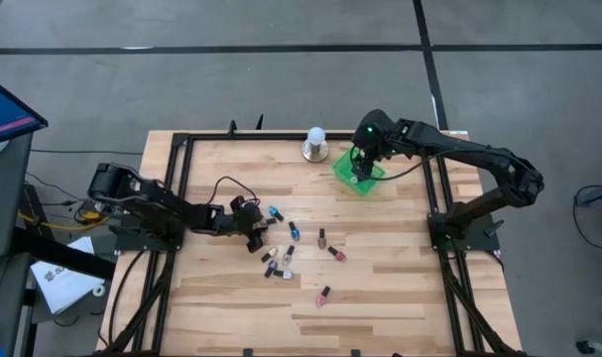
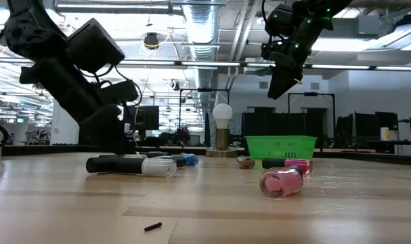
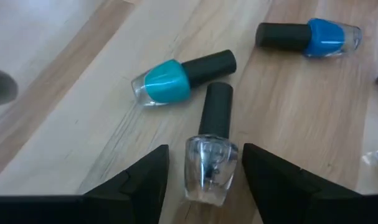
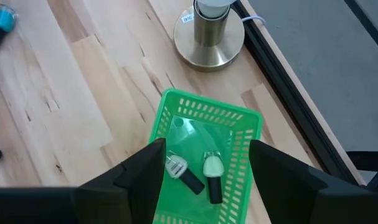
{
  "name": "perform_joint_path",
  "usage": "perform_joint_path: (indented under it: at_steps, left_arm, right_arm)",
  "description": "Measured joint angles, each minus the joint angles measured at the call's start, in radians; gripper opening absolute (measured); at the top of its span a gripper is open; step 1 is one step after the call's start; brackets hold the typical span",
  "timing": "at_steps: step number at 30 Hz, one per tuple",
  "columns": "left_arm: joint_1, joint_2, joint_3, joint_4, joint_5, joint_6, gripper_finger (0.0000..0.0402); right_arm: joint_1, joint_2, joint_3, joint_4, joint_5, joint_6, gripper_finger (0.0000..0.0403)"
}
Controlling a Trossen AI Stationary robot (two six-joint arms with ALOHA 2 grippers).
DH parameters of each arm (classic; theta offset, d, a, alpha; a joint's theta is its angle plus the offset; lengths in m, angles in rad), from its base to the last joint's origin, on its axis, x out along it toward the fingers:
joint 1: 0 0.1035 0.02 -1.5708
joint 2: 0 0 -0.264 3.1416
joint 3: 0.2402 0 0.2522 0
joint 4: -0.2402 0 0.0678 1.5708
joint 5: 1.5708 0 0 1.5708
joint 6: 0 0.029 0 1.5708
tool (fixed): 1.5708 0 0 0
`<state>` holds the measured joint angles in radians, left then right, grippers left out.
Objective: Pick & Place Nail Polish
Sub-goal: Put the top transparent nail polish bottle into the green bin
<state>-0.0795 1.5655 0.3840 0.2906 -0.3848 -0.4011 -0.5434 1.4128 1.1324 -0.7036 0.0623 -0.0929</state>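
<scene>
Several small nail polish bottles lie on their sides on the wooden table (image 1: 380, 288). My left gripper (image 3: 205, 152) is low over the cluster, open, with a finger on either side of the glass end of a clear bottle (image 3: 208, 168) with a black cap. A teal bottle (image 3: 170, 81) and a blue bottle (image 3: 313, 37) lie just beyond it. My right gripper (image 4: 204, 146) hangs open above the green basket (image 4: 207, 109) at the far right, with nothing between its fingers. Two bottles (image 4: 212, 174) lie on the basket's floor.
A white-domed object on a metal base (image 1: 315, 144) stands just left of the basket (image 1: 360, 178). More bottles are scattered mid-table (image 1: 322, 238), and a pink one (image 1: 323, 296) lies toward the near edge. Black frame rails (image 1: 434, 198) border the tabletop.
</scene>
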Motion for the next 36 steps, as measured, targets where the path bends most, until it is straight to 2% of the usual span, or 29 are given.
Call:
perform_joint_path:
  at_steps: [6, 12, 17, 20, 25, 30, 36]
  left_arm:
    - [0.001, -0.005, -0.001, -0.013, 0.004, -0.019, 0.0105]
    - [0.001, -0.011, -0.002, -0.017, 0.018, -0.045, 0.0100]
    - [0.001, -0.109, 0.001, -0.057, 0.031, -0.105, 0.0100]
    - [0.007, -0.213, 0.027, -0.018, -0.001, -0.096, 0.0100]
    - [0.038, -0.375, 0.050, 0.053, -0.017, -0.045, 0.0100]
    - [0.097, -0.473, 0.053, 0.245, 0.151, -0.049, 0.0100]
    - [0.121, -0.489, 0.054, 0.449, 0.344, -0.106, 0.0100]
  right_arm:
    - [0.000, 0.000, 0.000, 0.000, -0.017, 0.000, 0.0221]
    - [0.000, 0.000, 0.000, 0.001, -0.045, -0.001, 0.0221]
    - [0.001, 0.000, 0.000, 0.050, -0.218, 0.036, 0.0221]
    - [0.016, 0.000, 0.000, 0.128, -0.339, 0.066, 0.0221]
    - [0.088, 0.000, 0.000, 0.311, -0.471, 0.066, 0.0221]
    - [0.184, 0.000, 0.000, 0.525, -0.518, 0.015, 0.0221]
    - [0.263, 0.000, 0.000, 0.737, -0.518, -0.023, 0.0221]
